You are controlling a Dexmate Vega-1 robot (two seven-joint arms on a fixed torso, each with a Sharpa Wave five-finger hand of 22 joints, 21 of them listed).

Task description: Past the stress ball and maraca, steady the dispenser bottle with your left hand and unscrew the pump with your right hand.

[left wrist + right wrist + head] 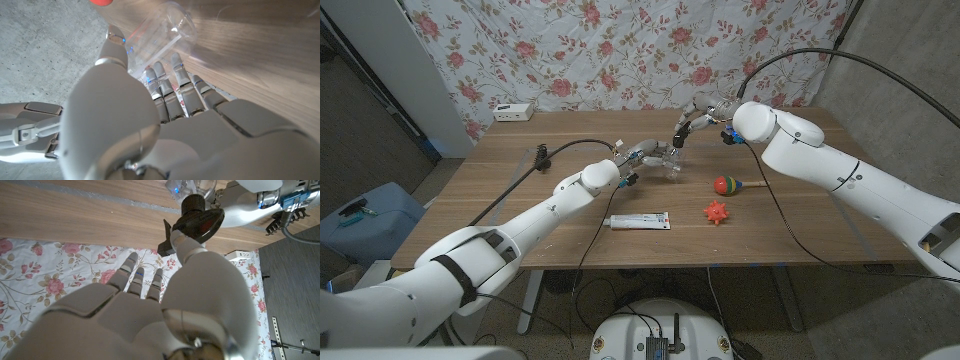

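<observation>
Clear dispenser bottle (672,165), seemingly upright, mid-table

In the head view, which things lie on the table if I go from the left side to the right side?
White box at the far edge → white tube → clear bottle held by the left hand → orange spiky ball → coloured maraca.
</observation>
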